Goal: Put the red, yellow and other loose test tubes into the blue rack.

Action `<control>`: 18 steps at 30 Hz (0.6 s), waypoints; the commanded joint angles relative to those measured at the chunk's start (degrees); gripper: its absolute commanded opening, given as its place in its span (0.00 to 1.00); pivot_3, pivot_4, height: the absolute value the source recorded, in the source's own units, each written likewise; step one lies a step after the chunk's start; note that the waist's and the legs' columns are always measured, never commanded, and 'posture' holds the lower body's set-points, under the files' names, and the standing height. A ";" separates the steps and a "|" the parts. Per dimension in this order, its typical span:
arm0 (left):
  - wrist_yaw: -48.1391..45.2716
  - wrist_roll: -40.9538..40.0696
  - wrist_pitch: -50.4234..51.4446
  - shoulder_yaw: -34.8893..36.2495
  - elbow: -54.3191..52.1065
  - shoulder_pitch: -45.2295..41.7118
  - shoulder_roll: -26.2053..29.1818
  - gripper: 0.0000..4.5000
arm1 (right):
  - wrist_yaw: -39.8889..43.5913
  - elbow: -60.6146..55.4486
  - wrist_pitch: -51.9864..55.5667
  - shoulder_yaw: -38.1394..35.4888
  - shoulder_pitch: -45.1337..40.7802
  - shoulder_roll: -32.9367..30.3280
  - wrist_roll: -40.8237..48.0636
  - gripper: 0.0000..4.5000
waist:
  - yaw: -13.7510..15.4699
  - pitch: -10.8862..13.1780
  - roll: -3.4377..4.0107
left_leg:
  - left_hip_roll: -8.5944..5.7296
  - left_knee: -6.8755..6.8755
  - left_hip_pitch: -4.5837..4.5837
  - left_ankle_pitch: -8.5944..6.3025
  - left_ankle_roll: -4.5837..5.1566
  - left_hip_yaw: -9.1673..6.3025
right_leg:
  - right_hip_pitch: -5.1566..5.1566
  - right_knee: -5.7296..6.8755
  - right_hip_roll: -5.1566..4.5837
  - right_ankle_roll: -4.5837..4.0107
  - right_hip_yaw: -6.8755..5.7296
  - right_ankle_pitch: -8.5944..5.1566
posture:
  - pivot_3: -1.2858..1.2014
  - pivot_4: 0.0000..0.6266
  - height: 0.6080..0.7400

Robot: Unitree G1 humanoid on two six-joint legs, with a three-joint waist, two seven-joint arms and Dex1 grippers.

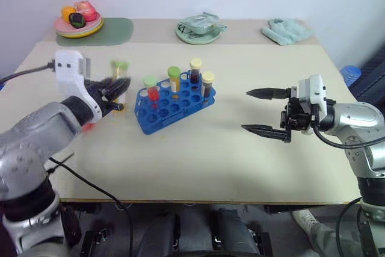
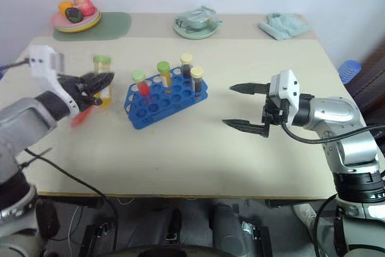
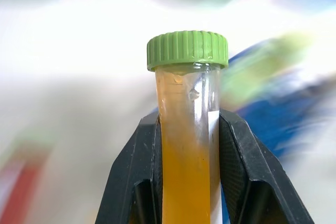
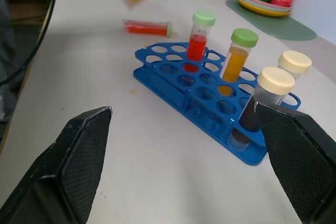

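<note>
My left gripper (image 1: 113,91) is shut on a yellow-orange test tube (image 3: 186,171) with a green cap, held upright above the table just left of the blue rack (image 1: 157,120). The rack holds a red tube (image 1: 151,89), a yellow tube (image 1: 174,80) and two dark tubes with cream caps (image 1: 207,83). Another red tube (image 4: 147,27) lies flat on the table to the left of the rack, partly hidden by my left arm in the eye views. To the right of the rack, my right gripper (image 1: 261,111) hangs open and empty, pointing towards it.
At the table's back edge stand a plate of fruit (image 1: 78,23) on a green mat (image 1: 114,32), a pale green dish (image 1: 198,30) and a folded teal cloth (image 1: 287,31). A black cable (image 1: 90,182) trails over the front left edge.
</note>
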 commanded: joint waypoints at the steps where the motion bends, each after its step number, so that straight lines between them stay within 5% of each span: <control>1: -6.69 5.91 -11.67 -5.23 1.58 -0.58 -0.88 0.18 | -2.71 -3.74 1.32 -3.44 2.18 0.70 2.29 1.00 | 0.64 0.00 0.00 | 0.00 0.00 0.04 -0.01 0.01 0.00 | 0.06 -0.01 0.00 0.00 0.01 0.00 | 0.52 0.24 1.00; 8: -17.40 23.54 -37.59 -20.62 15.90 -2.76 -8.35 0.18 | -7.86 -7.62 3.86 -8.33 9.66 1.78 4.36 1.00 | 1.01 0.00 -0.01 | 0.00 -0.01 0.03 -0.11 0.22 0.01 | 0.13 -0.14 0.00 0.01 0.01 0.01 | 0.52 0.24 1.00; 13: -22.95 34.36 -59.90 -26.93 36.01 -5.76 -15.79 0.18 | -13.32 -14.69 7.72 -13.52 15.55 2.02 8.31 1.00 | 0.84 -0.01 0.01 | 0.00 0.02 -0.08 -0.12 0.27 0.04 | 0.01 -0.16 0.01 0.03 0.01 0.02 | 0.52 0.24 1.00; 18: -26.22 38.85 -71.67 -29.38 49.21 -8.16 -19.96 0.18 | -16.52 -19.12 9.45 -16.71 19.26 1.79 10.23 1.00 | 0.84 0.00 -0.01 | 0.00 0.03 -0.07 -0.28 0.55 0.04 | 0.00 -0.11 0.01 0.05 0.01 0.03 | 0.52 0.24 1.00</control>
